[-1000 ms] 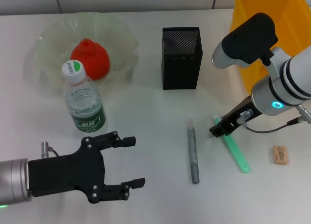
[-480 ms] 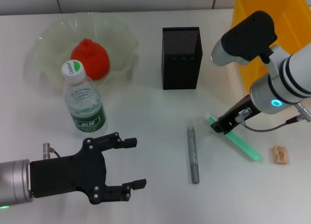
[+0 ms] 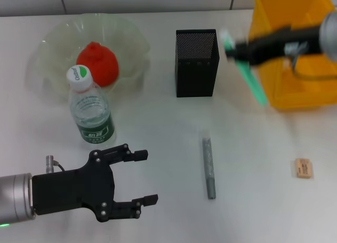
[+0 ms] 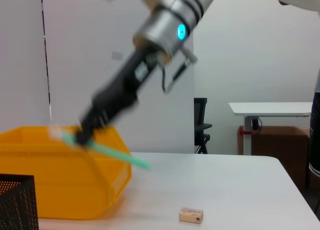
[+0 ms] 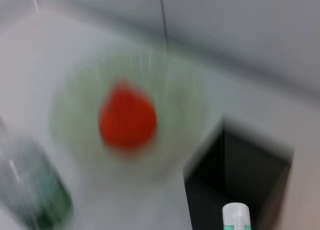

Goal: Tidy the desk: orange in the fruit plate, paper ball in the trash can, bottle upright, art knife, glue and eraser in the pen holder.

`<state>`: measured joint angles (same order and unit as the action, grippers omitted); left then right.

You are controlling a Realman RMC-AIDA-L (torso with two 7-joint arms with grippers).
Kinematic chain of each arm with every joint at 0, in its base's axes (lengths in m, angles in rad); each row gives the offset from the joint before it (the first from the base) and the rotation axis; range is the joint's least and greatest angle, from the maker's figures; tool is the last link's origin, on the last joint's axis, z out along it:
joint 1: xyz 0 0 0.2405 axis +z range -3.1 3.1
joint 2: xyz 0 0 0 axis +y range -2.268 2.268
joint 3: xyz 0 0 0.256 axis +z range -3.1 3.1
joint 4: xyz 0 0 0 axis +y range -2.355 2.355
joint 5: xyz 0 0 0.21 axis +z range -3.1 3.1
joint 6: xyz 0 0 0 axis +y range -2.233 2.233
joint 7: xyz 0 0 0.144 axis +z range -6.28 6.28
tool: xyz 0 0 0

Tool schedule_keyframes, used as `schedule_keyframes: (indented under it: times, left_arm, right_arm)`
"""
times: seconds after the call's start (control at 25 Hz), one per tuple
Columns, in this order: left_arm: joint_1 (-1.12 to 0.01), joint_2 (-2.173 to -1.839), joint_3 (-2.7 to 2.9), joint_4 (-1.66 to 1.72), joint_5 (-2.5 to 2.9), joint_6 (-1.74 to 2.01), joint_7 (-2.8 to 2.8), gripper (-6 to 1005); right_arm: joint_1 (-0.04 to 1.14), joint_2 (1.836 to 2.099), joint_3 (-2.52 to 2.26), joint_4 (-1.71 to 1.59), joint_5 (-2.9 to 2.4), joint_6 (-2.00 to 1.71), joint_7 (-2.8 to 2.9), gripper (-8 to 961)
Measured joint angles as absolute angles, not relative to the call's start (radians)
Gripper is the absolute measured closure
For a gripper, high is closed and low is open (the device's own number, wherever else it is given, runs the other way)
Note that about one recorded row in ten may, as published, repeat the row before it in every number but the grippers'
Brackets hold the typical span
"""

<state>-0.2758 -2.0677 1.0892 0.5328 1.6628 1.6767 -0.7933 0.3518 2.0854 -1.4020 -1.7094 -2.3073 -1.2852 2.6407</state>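
Note:
My right gripper (image 3: 236,49) is shut on a slim green stick (image 3: 251,80), an art knife or glue, I cannot tell which. It holds it in the air just right of the pen holder (image 3: 196,64); its white tip shows in the right wrist view (image 5: 236,217). A grey stick (image 3: 209,166) and the eraser (image 3: 304,168) lie on the table. The orange (image 3: 98,64) sits in the fruit plate (image 3: 52,48). The bottle (image 3: 92,114) stands upright. My left gripper (image 3: 149,177) is open and empty at the front left. The paper ball is not in view.
The yellow trash can (image 3: 274,11) stands at the back right, behind my right arm. In the left wrist view the eraser (image 4: 191,215) lies to the right of the trash can (image 4: 60,185). The bottle stands close in front of the fruit plate.
My right gripper has lifted the green stick off the table and carried it up and back, to beside the pen holder. The left arm has not moved.

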Motion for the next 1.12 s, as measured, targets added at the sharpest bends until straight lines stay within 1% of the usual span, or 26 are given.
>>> schedule_keyframes:
  times: [0.08,0.16,0.24,0.32,0.48,0.64,0.92,1.08,1.12]
  left_arm:
    - [-0.275,-2.068,1.089,0.533,1.663,1.677,-0.792,190]
    - [-0.275,-2.068,1.09,0.532,1.663,1.677,-0.792,190]
    - [-0.275,-2.068,1.091,0.531,1.663,1.676,-0.792,191]
    - [-0.275,-2.068,1.092,0.531,1.667,1.674,-0.791,191]
    - [-0.277,-2.068,1.091,0.531,1.685,1.673,-0.791,191]
    - [-0.277,-2.068,1.091,0.53,1.687,1.672,-0.792,191]
    - [-0.277,-2.068,1.089,0.531,1.687,1.671,-0.791,191]
    - [-0.278,-2.068,1.09,0.531,1.687,1.67,-0.791,191]
    - [-0.278,-2.068,1.09,0.531,1.687,1.67,-0.791,191]
  right_arm:
    - [0.296,2.086,-1.368,-1.721,-2.138,-1.173,2.515,779]
    - [0.254,2.087,-1.36,-1.662,-1.926,-1.022,2.323,779]
    - [0.254,2.087,-1.362,-1.548,-1.743,-0.936,2.12,779]
    - [0.293,2.086,-1.359,-1.4,-1.556,-0.904,1.913,779]
    - [0.417,2.086,-1.352,-1.066,-1.284,-0.9,1.547,778]
    - [0.535,2.084,-1.351,-0.792,-1.115,-0.908,1.296,778]
    - [0.646,2.089,-1.354,-0.536,-0.991,-0.905,1.078,778]
    - [0.66,2.089,-1.357,-0.492,-0.967,-0.906,1.053,778]
    - [0.657,2.09,-1.359,-0.494,-0.967,-0.91,1.052,761]
